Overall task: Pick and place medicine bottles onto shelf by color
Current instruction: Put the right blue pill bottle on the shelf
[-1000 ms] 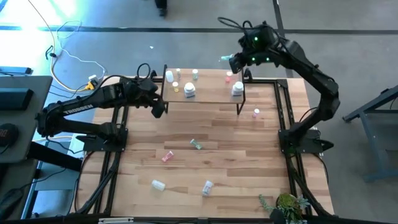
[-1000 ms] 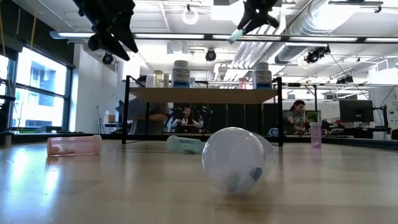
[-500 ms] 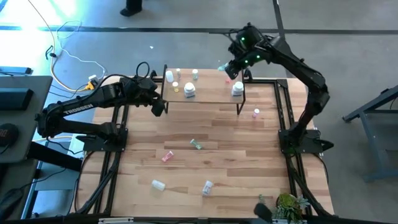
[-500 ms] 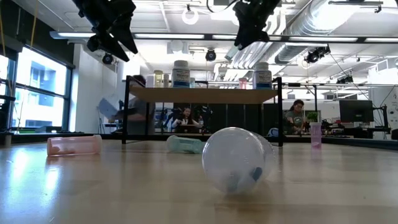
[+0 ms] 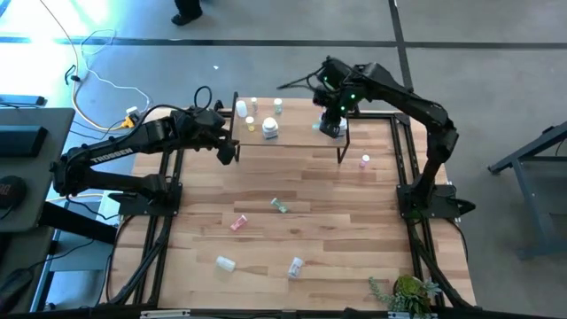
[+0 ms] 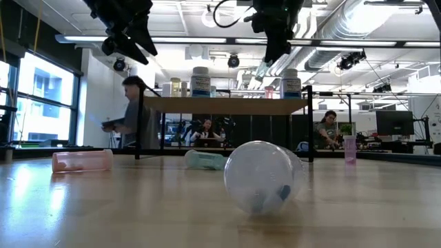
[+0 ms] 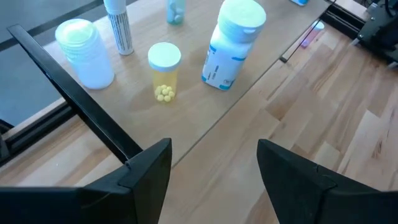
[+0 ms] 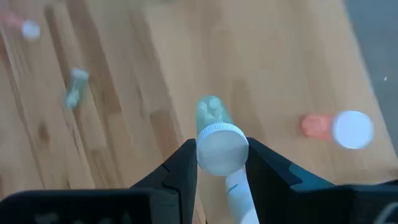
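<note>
The shelf point(image 5: 297, 135) stands at the table's far middle and carries several medicine bottles, among them a big white blue-labelled one point(image 7: 230, 40) and a small yellow one point(image 7: 165, 71). My right gripper point(image 5: 328, 113) hangs over the shelf's right part, shut on a small green bottle with a white cap point(image 8: 214, 134). My left gripper point(image 5: 227, 152) hovers open by the shelf's left end with nothing between its fingers point(image 7: 149, 168). More bottles lie on their sides on the table: a pink one point(image 5: 237, 222), a green one point(image 5: 280, 206) and a clear one point(image 6: 263, 176). My right gripper pinches the green bottle at its white cap end point(image 8: 222, 149), one finger point(image 8: 183, 165) on each side of the cap. The fingers come from above, slanting down. The bottle's green body point(image 6: 264, 69) sticks out below the fingertips, tilted, clear of the shelf.
A pink bottle point(image 5: 365, 161) stands on the table right of the shelf. A clear bottle point(image 5: 225, 262) and a white one point(image 5: 295, 266) lie near the front edge. A plant point(image 5: 407, 292) sits at the front right corner. People are beyond the table point(image 6: 134, 114).
My right gripper has come down and toward the table's near-left, from beyond the shelf's far right corner to over its right part. It has rolled and tipped more steeply downward, and the green bottle stays in its fingers. A person has walked past behind the table.
</note>
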Motion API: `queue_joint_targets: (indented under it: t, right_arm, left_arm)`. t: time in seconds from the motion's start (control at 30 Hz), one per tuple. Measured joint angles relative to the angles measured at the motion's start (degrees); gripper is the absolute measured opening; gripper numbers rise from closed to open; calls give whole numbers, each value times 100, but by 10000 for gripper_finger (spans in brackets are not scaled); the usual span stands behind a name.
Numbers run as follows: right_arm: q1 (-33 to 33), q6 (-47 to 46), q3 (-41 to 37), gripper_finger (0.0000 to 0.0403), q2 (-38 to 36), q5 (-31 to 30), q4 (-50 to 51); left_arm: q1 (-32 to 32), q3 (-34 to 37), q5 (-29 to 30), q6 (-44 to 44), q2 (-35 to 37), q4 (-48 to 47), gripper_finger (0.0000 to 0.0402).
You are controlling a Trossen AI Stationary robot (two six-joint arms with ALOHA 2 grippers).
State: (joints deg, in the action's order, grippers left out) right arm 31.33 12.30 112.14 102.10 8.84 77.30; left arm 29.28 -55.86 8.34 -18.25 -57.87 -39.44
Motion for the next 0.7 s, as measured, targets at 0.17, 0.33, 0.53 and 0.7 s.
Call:
queue_joint_targets:
  t: [0.17,0.33,0.53,0.7]
  right_arm:
    - [-301,575,0,104,33,-476,127]
    - [-472,1057,0,104,33,-588,119]
    - [-498,1130,-44,104,149,-800,223]
    - [-498,1127,-44,104,275,-951,507]
  left_arm:
    - [0,0,0,30,0,10,227]
    - [0,0,0,45,0,149,227]
    - [0,0,-17,47,0,438,227]
    - [-2,0,-17,47,0,514,227]
